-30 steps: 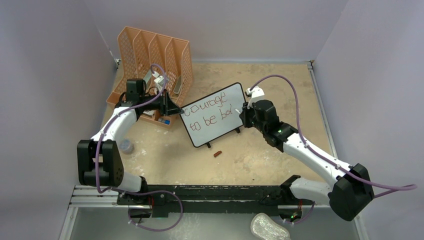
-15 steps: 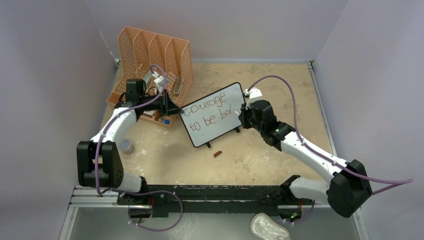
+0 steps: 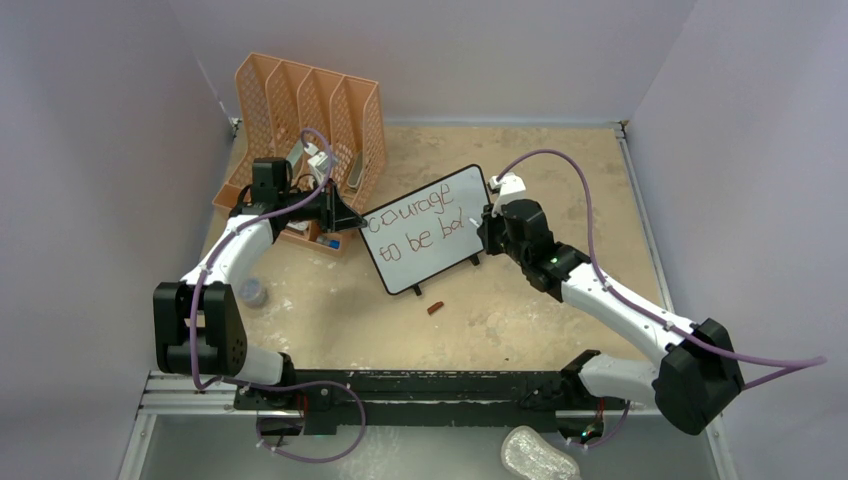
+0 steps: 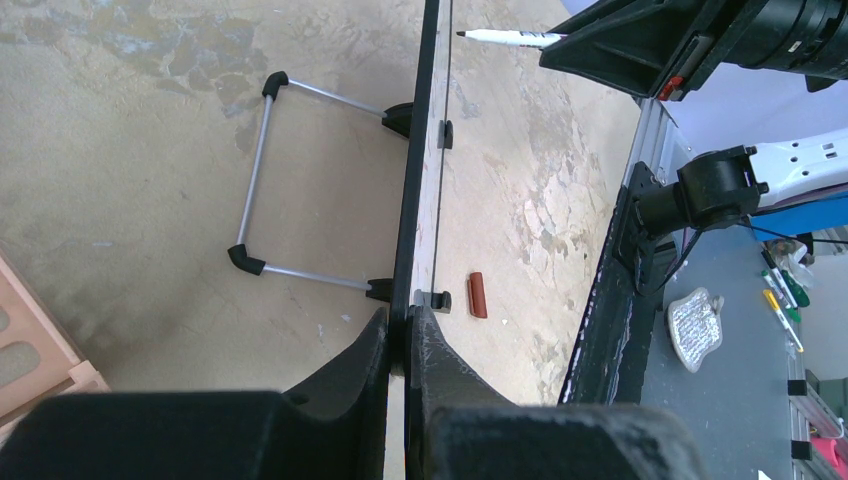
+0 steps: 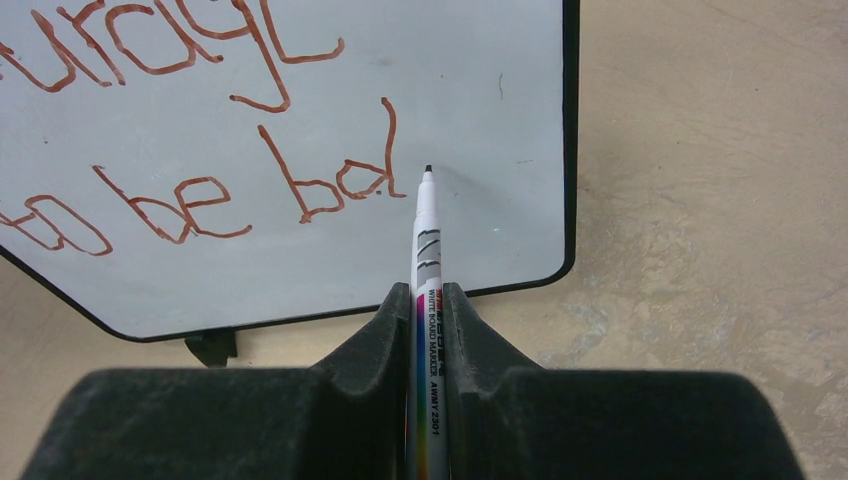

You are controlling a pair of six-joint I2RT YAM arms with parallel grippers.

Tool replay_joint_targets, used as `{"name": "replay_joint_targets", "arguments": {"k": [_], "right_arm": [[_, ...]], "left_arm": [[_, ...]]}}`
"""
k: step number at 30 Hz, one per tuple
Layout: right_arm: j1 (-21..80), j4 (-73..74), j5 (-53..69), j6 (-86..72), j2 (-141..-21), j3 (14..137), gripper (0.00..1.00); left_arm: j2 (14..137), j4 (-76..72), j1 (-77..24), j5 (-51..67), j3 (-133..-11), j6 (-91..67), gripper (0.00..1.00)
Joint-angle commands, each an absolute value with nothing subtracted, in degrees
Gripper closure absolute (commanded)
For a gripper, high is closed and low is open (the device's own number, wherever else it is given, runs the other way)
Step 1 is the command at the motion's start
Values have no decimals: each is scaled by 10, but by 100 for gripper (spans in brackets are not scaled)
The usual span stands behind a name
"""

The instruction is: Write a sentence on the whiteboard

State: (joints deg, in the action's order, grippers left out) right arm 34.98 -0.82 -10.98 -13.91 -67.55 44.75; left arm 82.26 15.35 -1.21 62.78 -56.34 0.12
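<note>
The whiteboard (image 3: 440,262) stands tilted on its feet mid-table, with the sentence (image 3: 418,224) "courage to be bol" in reddish-brown marker in two lines. My left gripper (image 3: 352,221) is shut on the board's left frame edge (image 4: 418,160), fingertips (image 4: 372,335) pinching it. My right gripper (image 3: 487,222) is shut on a white marker (image 5: 427,240). The marker's tip sits just right of the last letter (image 5: 375,165), very close to the board surface (image 5: 490,120); contact is unclear. In the left wrist view, the marker (image 4: 510,38) points at the board face from the right.
An orange perforated file organizer (image 3: 310,110) stands at the back left, behind my left arm. A reddish marker cap (image 3: 434,307) lies in front of the board. A small grey round object (image 3: 253,292) sits near the left edge. The board's wire stand (image 4: 255,180) props it behind.
The right arm has shifted slightly, its wrist moving a little left along the board's right edge. The board, the writing and the left arm look the same.
</note>
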Motion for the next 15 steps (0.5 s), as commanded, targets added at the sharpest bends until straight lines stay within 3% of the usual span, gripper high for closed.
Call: {"name": "replay_joint_targets", "arguments": {"k": [1, 15], "right_arm": [[352, -40, -118, -145, -679, 456, 100], [352, -49, -121, -143, -694, 456, 100]], "left_arm": [[807, 146, -11, 615, -560, 5, 100], [807, 146, -12, 615, -560, 5, 100]]}}
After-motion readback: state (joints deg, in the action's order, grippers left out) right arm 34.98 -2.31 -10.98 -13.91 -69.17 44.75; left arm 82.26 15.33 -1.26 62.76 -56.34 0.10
